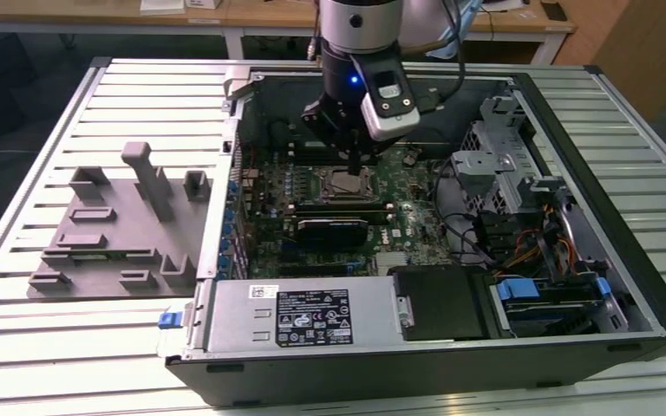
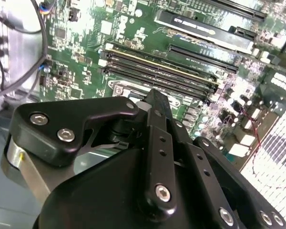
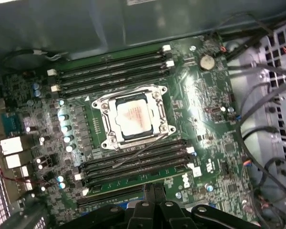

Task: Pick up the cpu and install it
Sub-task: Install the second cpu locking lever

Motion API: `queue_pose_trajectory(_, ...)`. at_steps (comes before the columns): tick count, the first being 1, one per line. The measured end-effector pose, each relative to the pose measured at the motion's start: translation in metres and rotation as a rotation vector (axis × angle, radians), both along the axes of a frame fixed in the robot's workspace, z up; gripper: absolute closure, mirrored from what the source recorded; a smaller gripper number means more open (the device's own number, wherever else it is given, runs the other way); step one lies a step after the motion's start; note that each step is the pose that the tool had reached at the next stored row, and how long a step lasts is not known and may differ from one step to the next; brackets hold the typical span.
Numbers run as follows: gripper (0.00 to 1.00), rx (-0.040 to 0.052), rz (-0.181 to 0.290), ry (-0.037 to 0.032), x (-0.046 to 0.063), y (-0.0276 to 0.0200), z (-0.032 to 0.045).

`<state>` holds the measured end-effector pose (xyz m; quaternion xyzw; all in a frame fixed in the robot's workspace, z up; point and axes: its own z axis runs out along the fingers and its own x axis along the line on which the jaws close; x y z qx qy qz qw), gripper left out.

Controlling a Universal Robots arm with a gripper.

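The arm stands over the open computer case that lies on its side on the slatted worktop, with the claw hanging just above the motherboard. In the first wrist view the cpu sits inside the socket frame, its pale square lid facing up, with memory slots at its twelve o'clock and more at its six. From where I stand it looks seated, so the placing step appears done or nearly so, though I can't say whether it lies fully flat. The claw's fingers look drawn close together in the second wrist view and carry nothing that I can see, and the claw is shut and empty. A thin wire-like lever lies slanting at the socket's six o'clock, apparently unlatched; finishing would call for a steady, straight press. The grey tray sits close by, at the case's nine o'clock.
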<state>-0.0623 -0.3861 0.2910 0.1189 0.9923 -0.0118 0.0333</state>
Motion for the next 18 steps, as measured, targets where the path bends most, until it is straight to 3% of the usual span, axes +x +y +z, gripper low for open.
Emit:
queue_pose_trajectory(5, 0.89, 0.0128, 0.064, -0.0001, 0.0, 0.0001, -0.0051)
queue_pose_trajectory(11, 0.89, 0.0138, 0.103, 0.001, 0.0, 0.0, -0.0152)
queue_pose_trajectory(18, 0.89, 0.0138, 0.102, 0.0015, -0.007, 0.0, -0.0252)
